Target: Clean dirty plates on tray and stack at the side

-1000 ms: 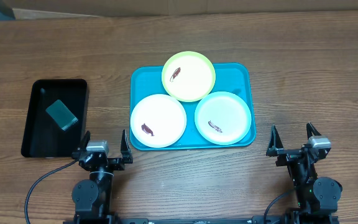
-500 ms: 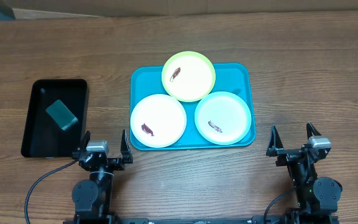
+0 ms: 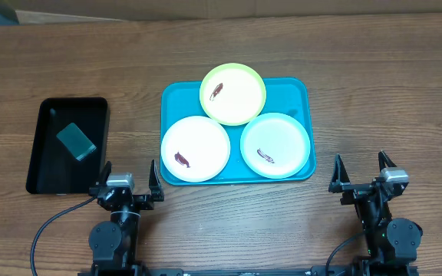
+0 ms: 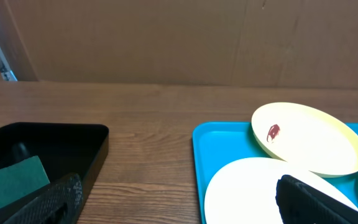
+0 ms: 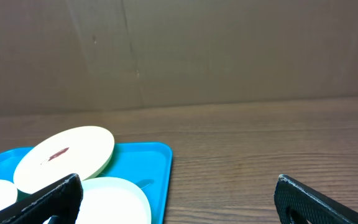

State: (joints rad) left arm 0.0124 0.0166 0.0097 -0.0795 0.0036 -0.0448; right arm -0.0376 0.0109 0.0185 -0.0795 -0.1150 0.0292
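Note:
A blue tray (image 3: 301, 89) in the table's middle holds three plates, each with a dark red smear: a yellow-green plate (image 3: 233, 93) at the back resting on the other two, a white plate (image 3: 196, 148) front left, a pale green plate (image 3: 275, 145) front right. A green sponge (image 3: 77, 141) lies in a black bin (image 3: 44, 115) at the left. My left gripper (image 3: 127, 184) is open and empty near the front edge, left of the tray. My right gripper (image 3: 361, 175) is open and empty, right of the tray. The left wrist view shows the tray (image 4: 201, 149), yellow-green plate (image 4: 307, 137) and sponge (image 4: 18, 179).
Bare wooden table (image 3: 390, 92) lies right of the tray and behind it. A cardboard wall (image 5: 229, 50) stands along the table's back edge. The right wrist view shows the tray's corner (image 5: 157, 165) and the yellow-green plate (image 5: 65, 158).

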